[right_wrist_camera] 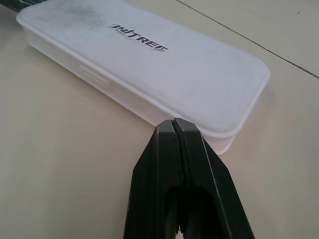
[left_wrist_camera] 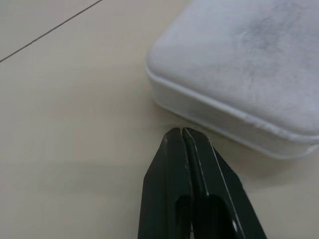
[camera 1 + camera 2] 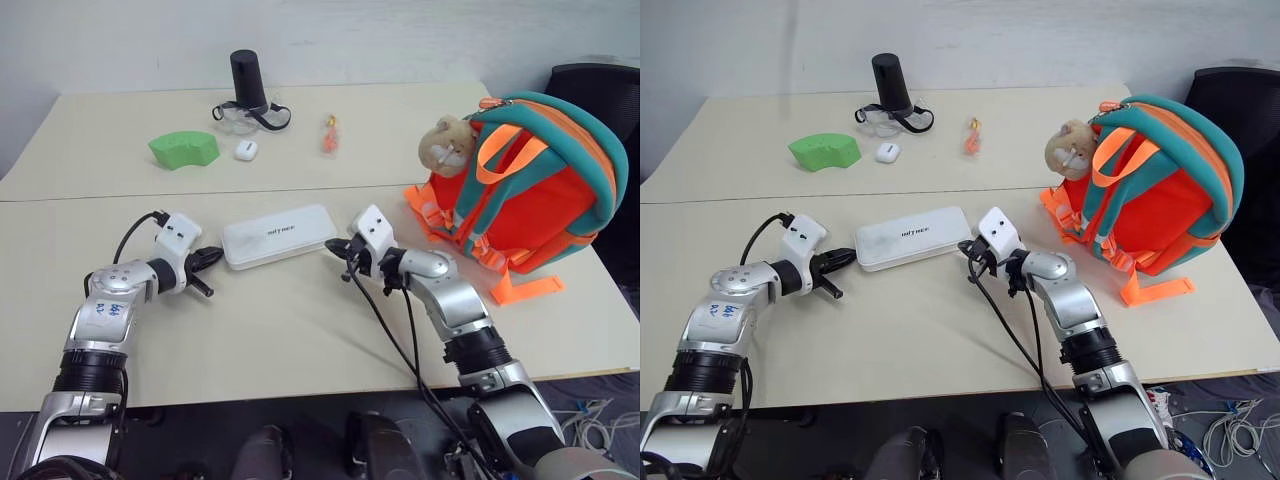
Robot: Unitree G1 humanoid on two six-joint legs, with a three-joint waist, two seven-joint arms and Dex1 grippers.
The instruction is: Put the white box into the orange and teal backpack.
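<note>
The white box (image 3: 278,235) lies flat on the table between my two grippers, dark lettering on its lid. My left gripper (image 3: 212,257) is shut, its tips close to the box's left end (image 2: 219,114), nothing between them. My right gripper (image 3: 332,247) is shut too, its tips at the box's right end (image 1: 209,99); whether they touch it I cannot tell. The orange and teal backpack (image 3: 535,190) stands upright at the right of the table, a tan plush toy (image 3: 447,145) hanging on its near-left side.
At the back of the table lie a green foam piece (image 3: 184,148), a tiny white earbud case (image 3: 245,150), clear goggles (image 3: 250,117) around a black cylinder (image 3: 247,78), and a small orange object (image 3: 329,135). A seam (image 3: 200,195) crosses the tabletop behind the box. A black chair (image 3: 600,85) stands behind the backpack.
</note>
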